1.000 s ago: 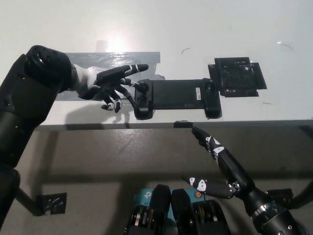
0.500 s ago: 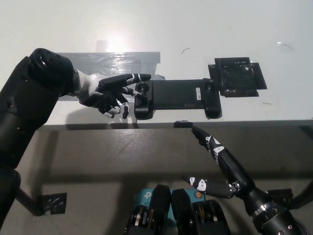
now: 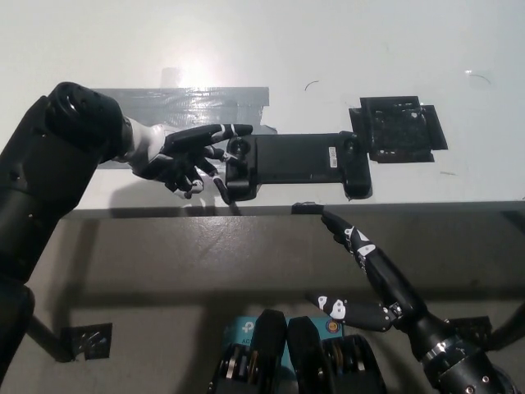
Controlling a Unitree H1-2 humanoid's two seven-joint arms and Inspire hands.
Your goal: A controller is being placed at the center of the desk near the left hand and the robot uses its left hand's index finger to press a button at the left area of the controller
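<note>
A black controller (image 3: 295, 164) lies lengthways on the white desk (image 3: 344, 49), close to its front edge. My left hand (image 3: 184, 156) is at the controller's left end, one finger stretched out with its tip touching the left grip's top near a round button, the other fingers spread and curled beside the grip. It holds nothing. My right hand (image 3: 369, 279) rests below the desk's front edge at the lower right, fingers apart, one pointing up toward the edge.
A strip of grey tape (image 3: 189, 103) runs along the desk behind my left hand. A black square pad (image 3: 398, 127) is taped down right of the controller. The desk's front edge (image 3: 279, 209) crosses the picture's middle.
My left hand dropped a little and shifted right until the outstretched fingertip met the controller's left grip; since half a second ago it has barely moved. The right hand has stayed put.
</note>
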